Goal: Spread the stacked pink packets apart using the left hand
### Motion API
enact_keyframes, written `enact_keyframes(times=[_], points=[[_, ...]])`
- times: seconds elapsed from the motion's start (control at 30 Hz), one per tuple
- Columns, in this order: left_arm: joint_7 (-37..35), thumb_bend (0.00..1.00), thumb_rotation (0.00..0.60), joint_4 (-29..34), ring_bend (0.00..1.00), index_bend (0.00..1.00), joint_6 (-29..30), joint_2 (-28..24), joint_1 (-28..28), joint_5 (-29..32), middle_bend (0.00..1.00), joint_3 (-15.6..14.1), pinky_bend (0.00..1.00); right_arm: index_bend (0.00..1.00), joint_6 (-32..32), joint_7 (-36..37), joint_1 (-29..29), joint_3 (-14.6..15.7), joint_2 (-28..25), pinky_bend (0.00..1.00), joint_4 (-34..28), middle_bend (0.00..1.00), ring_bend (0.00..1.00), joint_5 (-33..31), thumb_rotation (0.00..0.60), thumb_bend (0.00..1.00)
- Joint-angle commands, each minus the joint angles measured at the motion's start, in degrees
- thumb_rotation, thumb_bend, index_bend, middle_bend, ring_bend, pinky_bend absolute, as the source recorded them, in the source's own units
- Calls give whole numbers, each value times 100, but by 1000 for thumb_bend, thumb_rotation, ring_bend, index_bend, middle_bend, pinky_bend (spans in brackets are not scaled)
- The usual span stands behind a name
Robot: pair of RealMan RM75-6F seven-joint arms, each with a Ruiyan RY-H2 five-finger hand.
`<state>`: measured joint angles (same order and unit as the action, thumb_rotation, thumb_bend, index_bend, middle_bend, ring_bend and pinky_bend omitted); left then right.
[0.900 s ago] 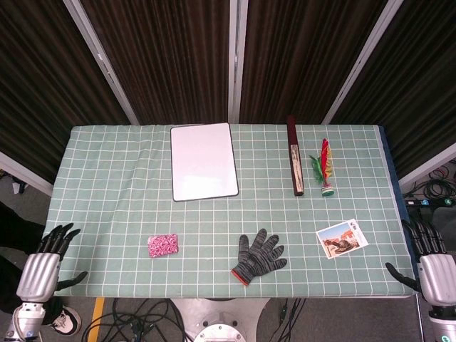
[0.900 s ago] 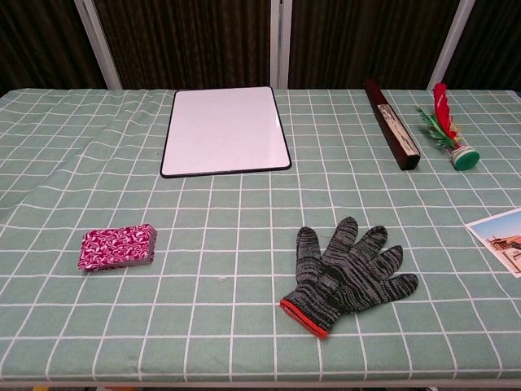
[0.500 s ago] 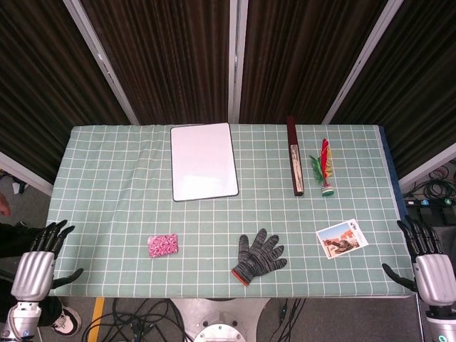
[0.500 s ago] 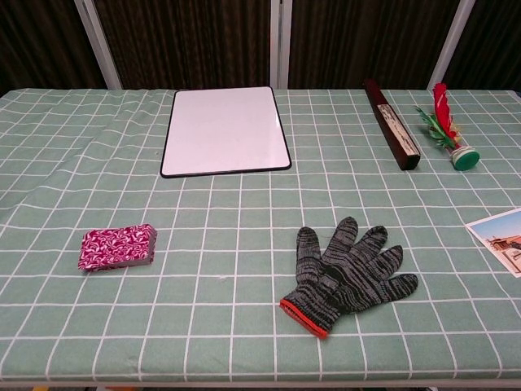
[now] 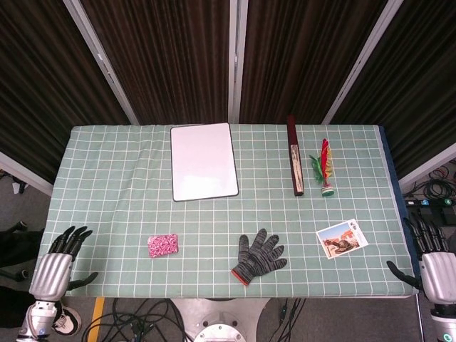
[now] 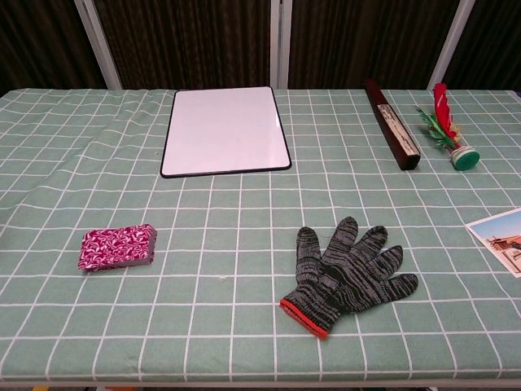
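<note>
The pink patterned packets [image 5: 162, 245] lie in one neat stack [image 6: 117, 247] near the table's front left. My left hand [image 5: 57, 264] hangs off the table's front left corner, fingers spread and holding nothing, well to the left of the stack. At the front right corner my right hand [image 5: 432, 265] also hangs beside the table with its fingers apart. Neither hand shows in the chest view.
A grey knit glove [image 5: 258, 257] lies at the front centre. A whiteboard [image 5: 204, 161] sits at the back, with a dark long box [image 5: 295, 165] and a feathered shuttlecock [image 5: 324, 169] to its right. A postcard [image 5: 342, 238] lies front right.
My left hand has shifted slightly right and down along the table's left corner. The right hand has barely moved. The packets have not moved.
</note>
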<state>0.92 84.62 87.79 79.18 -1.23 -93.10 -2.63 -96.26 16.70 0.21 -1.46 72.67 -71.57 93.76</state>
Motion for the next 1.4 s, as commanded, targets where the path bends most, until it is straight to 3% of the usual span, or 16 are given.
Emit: enact_keyframes(times=[0.03,0.27,1.0,1.4], points=[[292,44,600,174,36,137,-98,0,-88,-32,138,21,150,0,9,-38,-7,-7,-23,0,-12,0,0,-25,600,81],[406,44,600,648,36,137,-654,-74,-430,113,138,119,151,0,19,-56,-21,-42,-110,0,-129,0,0,-89,600,82],[762,47,600,358,38,137,-1486,429,-1118,214,167,202,152,0,169,-326,13,-27,-214,0,-409,0,0,-98,600,82],[1122,51,600,725,65,138,-2218,709,-1613,831,223,476,152,0,199,-325,0,-15,-234,0,-430,0,0,-119,600,82]])
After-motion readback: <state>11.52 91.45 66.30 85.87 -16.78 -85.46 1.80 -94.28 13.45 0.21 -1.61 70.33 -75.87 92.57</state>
